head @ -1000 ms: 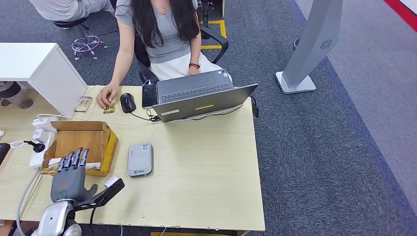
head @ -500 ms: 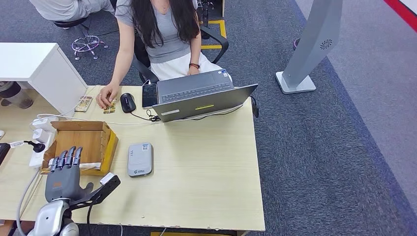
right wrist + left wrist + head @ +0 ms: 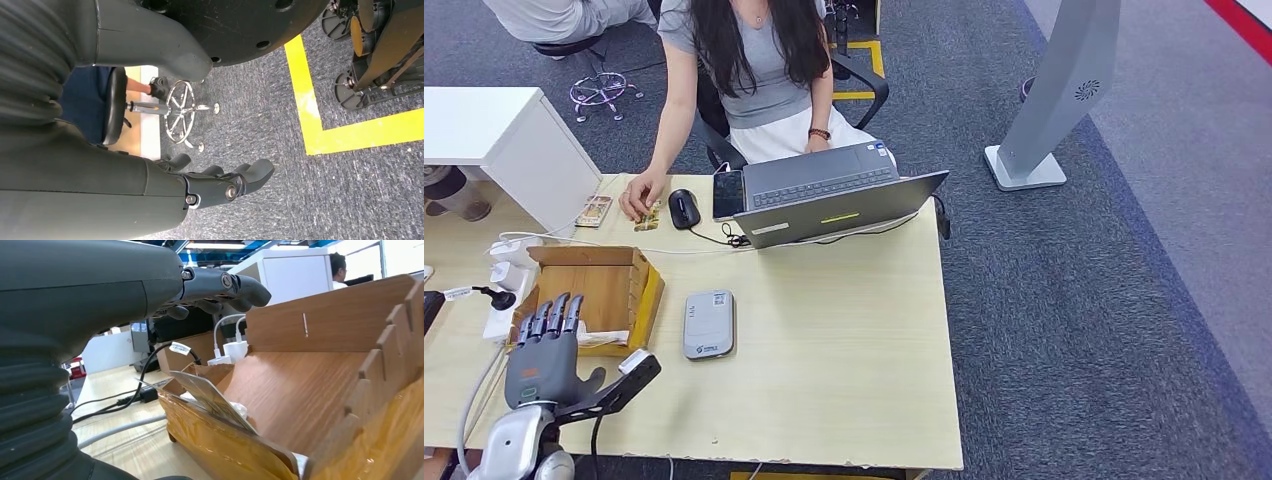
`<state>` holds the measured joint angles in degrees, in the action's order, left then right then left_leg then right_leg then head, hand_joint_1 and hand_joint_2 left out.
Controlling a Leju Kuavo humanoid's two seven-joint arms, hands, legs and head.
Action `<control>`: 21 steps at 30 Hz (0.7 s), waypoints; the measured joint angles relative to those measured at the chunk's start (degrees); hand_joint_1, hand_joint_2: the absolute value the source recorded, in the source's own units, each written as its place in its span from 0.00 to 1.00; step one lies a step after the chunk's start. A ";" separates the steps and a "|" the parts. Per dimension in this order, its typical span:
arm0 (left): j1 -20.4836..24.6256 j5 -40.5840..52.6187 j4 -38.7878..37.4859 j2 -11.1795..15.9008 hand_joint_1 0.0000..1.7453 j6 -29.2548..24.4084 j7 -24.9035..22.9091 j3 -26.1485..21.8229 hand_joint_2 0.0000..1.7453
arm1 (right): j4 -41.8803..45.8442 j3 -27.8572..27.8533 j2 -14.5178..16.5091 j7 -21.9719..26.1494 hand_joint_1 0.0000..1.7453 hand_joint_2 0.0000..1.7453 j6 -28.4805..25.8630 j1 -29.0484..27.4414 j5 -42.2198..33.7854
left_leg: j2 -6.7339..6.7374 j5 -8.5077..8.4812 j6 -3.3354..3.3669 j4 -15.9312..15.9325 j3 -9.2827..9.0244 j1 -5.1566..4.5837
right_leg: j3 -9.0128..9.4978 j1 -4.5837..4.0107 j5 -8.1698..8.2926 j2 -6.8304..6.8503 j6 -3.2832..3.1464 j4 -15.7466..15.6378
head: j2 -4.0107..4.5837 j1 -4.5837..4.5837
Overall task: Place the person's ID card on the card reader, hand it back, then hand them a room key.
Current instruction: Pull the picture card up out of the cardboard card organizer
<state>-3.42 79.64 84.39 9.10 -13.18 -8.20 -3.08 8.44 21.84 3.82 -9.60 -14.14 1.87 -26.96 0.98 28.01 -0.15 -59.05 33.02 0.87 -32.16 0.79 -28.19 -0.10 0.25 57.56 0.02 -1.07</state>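
Pale wooden counter [image 3: 844, 340] on grey carpet. The left robot hand [image 3: 542, 352] hovers released, fingers spread, at the brown wooden box [image 3: 594, 290] of cards; the right robot hand [image 3: 220, 185] hangs open, empty. The person's hand [image 3: 638, 197] rests on a small patterned card [image 3: 648, 218] beside the grey laptop [image 3: 834, 195]; the grey card reader [image 3: 709, 324] sits just beside the box.

The setting was an office arranged as a reception station. A pale wood-laminate desk [image 3: 844, 330] stood on grey carpet tile flooring [image 3: 1074, 300] marked with yellow floor tape [image 3: 320, 120]. A person [image 3: 754, 70] sat behind the desk on a black swivel office chair [image 3: 864, 85], facing an open grey laptop computer [image 3: 834, 200]. A black computer mouse [image 3: 684, 208] and a dark smartphone [image 3: 728, 194] lay beside the laptop. A white cabinet [image 3: 504, 140] adjoined the desk, and white power adapters [image 3: 506, 262] with cables lay near it. A grey freestanding kiosk pillar [image 3: 1059, 90] stood on the carpet.
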 joint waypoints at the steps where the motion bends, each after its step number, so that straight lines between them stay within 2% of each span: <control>1: 0.00 -0.09 0.10 0.05 0.00 0.07 0.02 -0.19 1.00 | 0.00 0.01 0.00 0.00 0.00 1.00 0.00 0.00 0.00 | 0.00 0.00 0.00 0.00 0.00 0.00 | 0.00 0.00 0.00 0.00 0.00 0.00 | 0.00 0.00; 7: -0.01 -0.27 0.39 0.08 0.00 0.43 0.05 -0.66 1.00 | 0.00 0.04 0.00 0.00 0.00 1.00 0.02 0.00 -0.01 | 0.00 0.00 0.00 0.00 0.00 0.00 | 0.00 0.00 0.00 0.00 0.00 0.00 | 0.00 0.00; 11: -0.02 -0.27 0.45 0.08 1.00 0.55 0.07 -0.72 1.00 | 0.00 0.04 0.00 0.00 0.00 1.00 0.02 0.00 -0.01 | 0.00 0.00 0.00 0.00 0.00 0.00 | 0.00 0.00 0.00 0.00 0.00 0.00 | 0.00 0.00; 21: -0.06 -0.68 0.48 0.08 1.00 1.90 1.21 -0.73 1.00 | 0.00 0.07 -0.01 0.02 0.00 1.00 0.17 0.00 -0.07 | 0.00 0.00 0.00 0.00 0.00 0.00 | 0.00 0.00 0.00 0.00 0.00 0.00 | 0.00 0.00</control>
<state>-3.47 78.96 84.87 9.18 -11.28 -6.99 -3.80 8.44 21.90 3.81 -9.57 -13.97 1.87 -27.03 0.98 28.01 -0.15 -59.05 33.02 0.87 -32.16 0.79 -28.19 -0.10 0.25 57.56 0.02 -1.07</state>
